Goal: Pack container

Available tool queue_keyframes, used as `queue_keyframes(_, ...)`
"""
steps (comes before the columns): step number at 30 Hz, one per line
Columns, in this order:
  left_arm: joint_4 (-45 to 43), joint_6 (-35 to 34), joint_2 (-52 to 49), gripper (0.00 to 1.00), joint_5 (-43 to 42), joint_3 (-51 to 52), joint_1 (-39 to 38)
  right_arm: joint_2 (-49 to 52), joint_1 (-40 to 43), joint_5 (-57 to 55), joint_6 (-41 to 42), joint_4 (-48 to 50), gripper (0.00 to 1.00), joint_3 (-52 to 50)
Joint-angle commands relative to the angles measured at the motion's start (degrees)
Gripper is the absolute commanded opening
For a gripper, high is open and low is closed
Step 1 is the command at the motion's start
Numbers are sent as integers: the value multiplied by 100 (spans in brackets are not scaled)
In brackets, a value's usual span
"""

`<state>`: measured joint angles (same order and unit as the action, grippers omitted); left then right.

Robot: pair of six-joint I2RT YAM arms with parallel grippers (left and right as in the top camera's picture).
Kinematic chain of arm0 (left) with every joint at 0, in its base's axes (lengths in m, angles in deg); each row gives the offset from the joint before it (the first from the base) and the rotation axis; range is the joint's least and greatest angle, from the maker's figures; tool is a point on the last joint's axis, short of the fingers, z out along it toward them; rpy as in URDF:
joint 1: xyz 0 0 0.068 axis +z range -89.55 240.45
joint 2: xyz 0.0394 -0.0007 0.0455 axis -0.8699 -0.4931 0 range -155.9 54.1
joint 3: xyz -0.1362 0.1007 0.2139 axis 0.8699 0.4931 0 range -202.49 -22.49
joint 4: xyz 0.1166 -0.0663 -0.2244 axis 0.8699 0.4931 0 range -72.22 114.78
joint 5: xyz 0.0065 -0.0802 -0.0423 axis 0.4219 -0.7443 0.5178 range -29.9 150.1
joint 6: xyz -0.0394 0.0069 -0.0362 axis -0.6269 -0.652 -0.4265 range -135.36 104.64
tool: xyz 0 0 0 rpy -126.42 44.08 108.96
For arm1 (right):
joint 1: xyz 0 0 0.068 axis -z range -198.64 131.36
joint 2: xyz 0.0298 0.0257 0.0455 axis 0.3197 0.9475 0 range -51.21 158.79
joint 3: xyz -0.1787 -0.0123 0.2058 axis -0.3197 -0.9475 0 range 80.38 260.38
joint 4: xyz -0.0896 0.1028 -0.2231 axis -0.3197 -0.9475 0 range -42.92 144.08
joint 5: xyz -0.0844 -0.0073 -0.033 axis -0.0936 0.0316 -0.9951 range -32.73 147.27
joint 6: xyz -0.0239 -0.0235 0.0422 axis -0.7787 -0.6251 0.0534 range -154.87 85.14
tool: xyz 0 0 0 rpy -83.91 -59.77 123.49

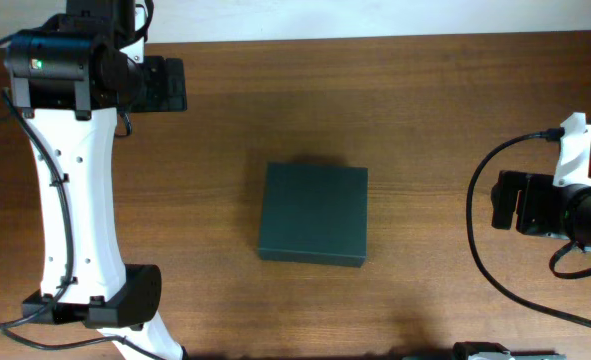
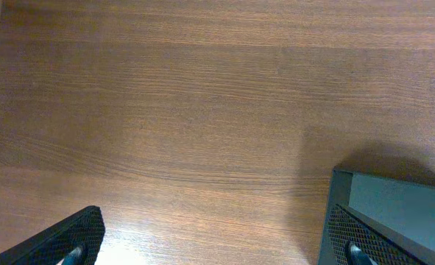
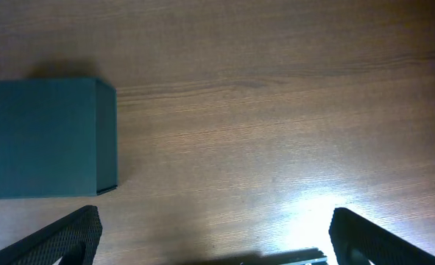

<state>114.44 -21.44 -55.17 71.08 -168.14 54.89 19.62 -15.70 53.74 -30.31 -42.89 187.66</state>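
Observation:
The container point(image 1: 313, 214) is a matte dark green box lying shut in the middle of the wooden table. It also shows at the lower right of the left wrist view point(image 2: 405, 210) and at the left of the right wrist view point(image 3: 44, 138). My left gripper point(image 1: 173, 85) is at the far left of the table, well away from the box, open with only bare wood between its fingers point(image 2: 77, 237). My right gripper point(image 1: 499, 201) sits to the right of the box, also open and holding nothing, its fingers point(image 3: 71, 235) wide apart.
A dark flat object point(image 1: 505, 352) lies at the table's front edge, and shows as a dark strip point(image 3: 276, 258) at the bottom of the right wrist view. A black cable point(image 1: 480, 250) loops beside the right arm. The left arm's white link point(image 1: 70, 200) runs along the left side.

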Motion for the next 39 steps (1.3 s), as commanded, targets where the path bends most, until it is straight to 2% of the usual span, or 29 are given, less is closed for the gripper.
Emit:
queue_keyframes(1,2,-9,87,99,59,44,20,-2,-24,39,44,-35,99,-31)
queue_keyframes(26,2,-9,87,99,59,44,20,-17,-24,13,42,-35,99,-31)
queue_keyframes(33,2,-9,87,99,59,44,20,-675,-26,28,39,299,99,-66)
queue_keyframes(39,2,-9,87,99,59,44,20,-1626,-24,28,39,1182,99,-472)
